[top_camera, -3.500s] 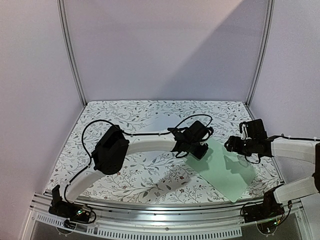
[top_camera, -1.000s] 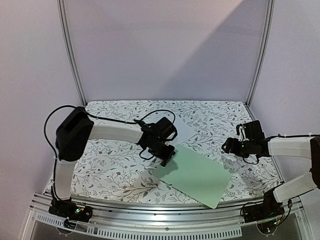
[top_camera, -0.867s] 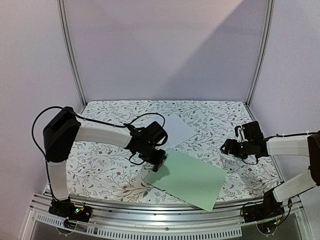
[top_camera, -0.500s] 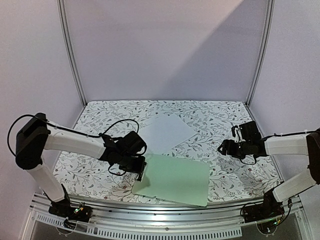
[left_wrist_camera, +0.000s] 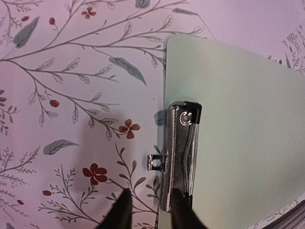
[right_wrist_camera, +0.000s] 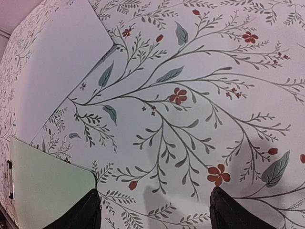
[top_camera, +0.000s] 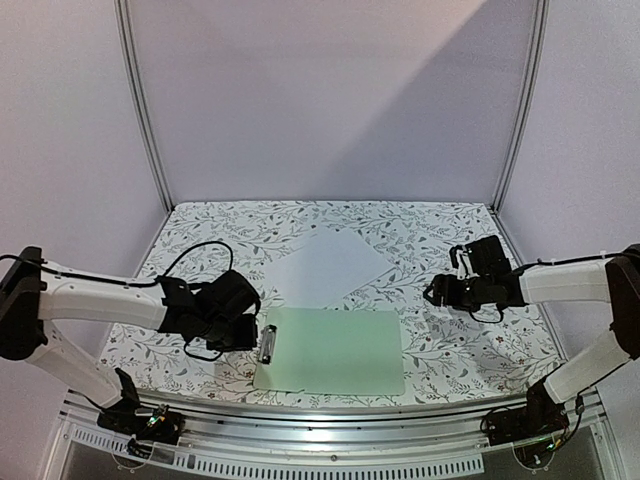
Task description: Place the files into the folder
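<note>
The pale green folder (top_camera: 335, 352) lies flat near the front edge, its metal clip (top_camera: 266, 340) on the left short edge. One white file sheet (top_camera: 328, 265) lies blank side up behind it, touching it. My left gripper (top_camera: 252, 336) is at the clip. In the left wrist view the gripper (left_wrist_camera: 148, 215) is narrowly open. One fingertip is over the tablecloth and the other (left_wrist_camera: 180, 212) over the near end of the clip (left_wrist_camera: 180, 152). My right gripper (top_camera: 433, 293) is wide open and empty over the cloth (right_wrist_camera: 157, 210). The folder's corner (right_wrist_camera: 47, 191) and the sheet (right_wrist_camera: 57, 62) show to its left.
A floral tablecloth (top_camera: 200, 240) covers the table. Metal frame posts (top_camera: 145, 110) stand at the back corners, and a rail (top_camera: 330, 415) runs along the front edge. The left arm's cable (top_camera: 190, 255) loops over the left side.
My left arm has dragged the folder left and toward the front edge and turned it square to the rail. The arm no longer hides part of the white sheet. My right gripper has shifted slightly left.
</note>
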Robot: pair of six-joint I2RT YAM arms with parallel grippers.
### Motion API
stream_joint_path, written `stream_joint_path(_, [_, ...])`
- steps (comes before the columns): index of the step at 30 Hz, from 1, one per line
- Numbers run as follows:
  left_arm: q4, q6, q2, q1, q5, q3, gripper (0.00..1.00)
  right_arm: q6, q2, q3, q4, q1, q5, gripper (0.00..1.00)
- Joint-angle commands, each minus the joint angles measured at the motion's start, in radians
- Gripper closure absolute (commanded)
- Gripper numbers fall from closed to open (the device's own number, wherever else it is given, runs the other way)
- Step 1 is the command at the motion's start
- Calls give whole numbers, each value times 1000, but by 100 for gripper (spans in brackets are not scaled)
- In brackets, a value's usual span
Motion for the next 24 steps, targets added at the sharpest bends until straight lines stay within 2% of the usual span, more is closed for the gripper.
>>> stream_joint_path(1, [-4, 70, 56, 9, 18, 79, 53, -18, 24, 36, 1, 36, 14, 23])
stream_joint_path(6, [-81, 150, 194, 8, 46, 214, 49, -44, 31, 47, -14, 67, 22, 23])
stream_joint_path(11, [-130, 176, 258, 14, 47, 280, 58, -50, 24, 36, -15, 75, 26, 23])
stream_joint_path(13, [-149, 176, 268, 14, 42, 303, 58, -50, 21, 31, -13, 79, 26, 23])
stream_joint_path(18, [-198, 170, 264, 15, 39, 314, 45, -48, 22, 15, 4, 82, 21, 23])
stream_joint_path(21, [-204, 162, 264, 35, 75, 284, 31, -47, 31, 17, 4, 82, 13, 23])
stream_joint_path(24, [-159, 159, 250, 67, 133, 229, 33, -52, 31, 24, -2, 83, 12, 23])
